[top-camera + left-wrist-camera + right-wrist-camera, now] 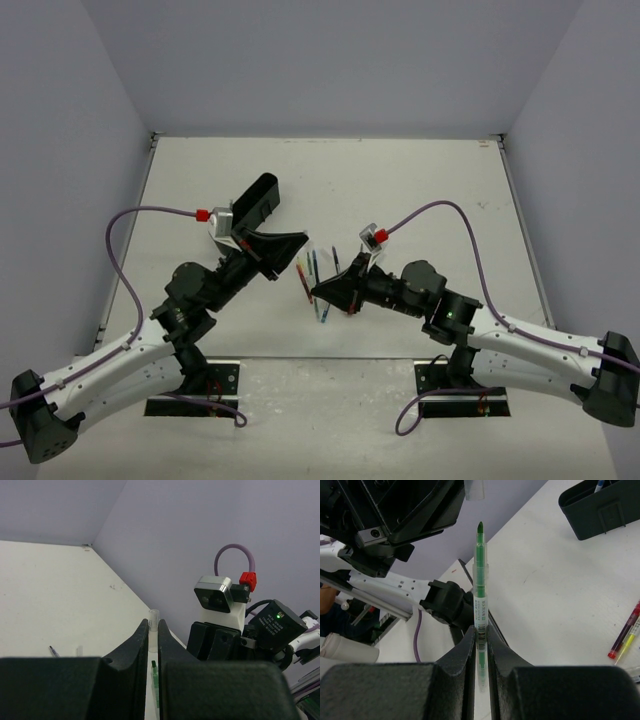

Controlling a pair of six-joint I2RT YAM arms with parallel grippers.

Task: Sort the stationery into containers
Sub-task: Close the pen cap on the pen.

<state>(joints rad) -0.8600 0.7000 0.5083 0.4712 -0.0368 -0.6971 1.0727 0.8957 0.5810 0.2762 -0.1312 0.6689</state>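
So far little looks sorted. The tray (592,507) sits left of centre on the counter (420,190) with what seems to be one blue-and-white item inside, while several pens (314,268) lie loose between the arms. The right end effector (480,632) is clamped narrow on a green marker (479,580), held upright with its tip bare. The left end effector (153,627) pinches a clear cap (153,615) just above that tip. Capping seems the step in hand; the marker and the loose pens are all left to place.
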